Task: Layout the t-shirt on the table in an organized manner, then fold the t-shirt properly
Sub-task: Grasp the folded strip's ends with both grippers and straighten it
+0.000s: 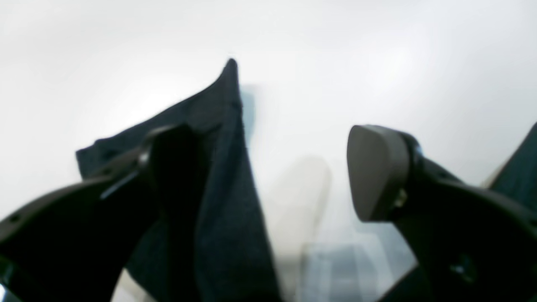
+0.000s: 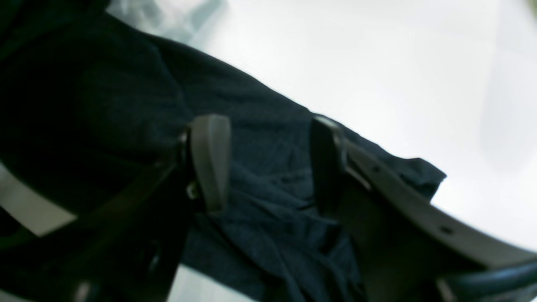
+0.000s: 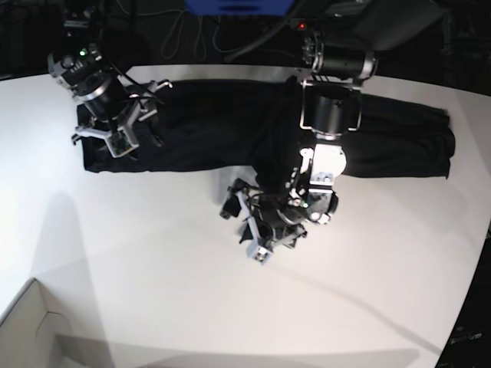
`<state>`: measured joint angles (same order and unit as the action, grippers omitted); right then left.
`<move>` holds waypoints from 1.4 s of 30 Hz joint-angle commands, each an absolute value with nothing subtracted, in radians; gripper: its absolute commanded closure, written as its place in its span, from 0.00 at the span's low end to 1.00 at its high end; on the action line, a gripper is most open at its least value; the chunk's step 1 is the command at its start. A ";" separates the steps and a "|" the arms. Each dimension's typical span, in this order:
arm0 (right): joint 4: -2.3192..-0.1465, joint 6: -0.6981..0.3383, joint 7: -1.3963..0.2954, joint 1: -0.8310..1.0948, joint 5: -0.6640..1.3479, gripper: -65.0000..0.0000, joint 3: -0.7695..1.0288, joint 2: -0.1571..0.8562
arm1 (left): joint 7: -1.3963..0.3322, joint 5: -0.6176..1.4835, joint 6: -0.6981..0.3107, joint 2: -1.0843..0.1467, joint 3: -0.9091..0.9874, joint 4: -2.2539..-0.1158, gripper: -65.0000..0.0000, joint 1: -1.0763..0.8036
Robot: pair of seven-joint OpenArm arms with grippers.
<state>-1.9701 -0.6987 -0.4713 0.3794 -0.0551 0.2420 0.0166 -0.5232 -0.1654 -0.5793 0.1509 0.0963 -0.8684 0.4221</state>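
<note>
Soft black cloth, that t-shirt point(image 3: 215, 134), matt with a fine weave and loose creases. The worktop point(image 3: 153, 261) is smooth white with a faint sheen. The left gripper point(image 1: 272, 172) looks like hard matt black plastic, its pads point(image 1: 377, 167) dull grey.

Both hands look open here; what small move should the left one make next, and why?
Probably lower the left hand and close on the t-shirt corner: its jaws stand wide apart, with one finger over the cloth and the other over bare table, so nothing is gripped.

Overhead base; wrists close over t-shirt point(image 3: 207, 130).
</note>
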 commanded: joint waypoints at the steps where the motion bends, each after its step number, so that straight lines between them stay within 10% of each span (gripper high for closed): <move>1: -1.986 -0.698 -0.447 0.375 -0.041 0.53 0.243 0.021 | -0.507 -0.157 -0.581 0.157 0.097 -0.872 0.18 0.449; 4: -1.983 -0.698 -0.447 0.374 -0.041 0.53 0.243 0.021 | -0.501 -0.157 -0.581 0.157 0.097 -0.871 0.34 0.450; 10: -1.982 -0.698 -0.447 0.371 -0.041 0.53 0.242 0.021 | -0.513 -0.157 -0.581 0.157 0.107 -0.883 1.00 0.472; 28: -1.959 -0.698 -0.444 0.349 -0.042 0.53 0.242 0.021 | -0.892 -0.007 -0.598 0.093 0.590 -1.776 1.00 0.222; 42: -1.959 -0.698 -0.443 0.358 -0.041 0.53 0.237 0.016 | -0.946 0.433 -0.596 -0.090 0.967 -1.776 1.00 -0.012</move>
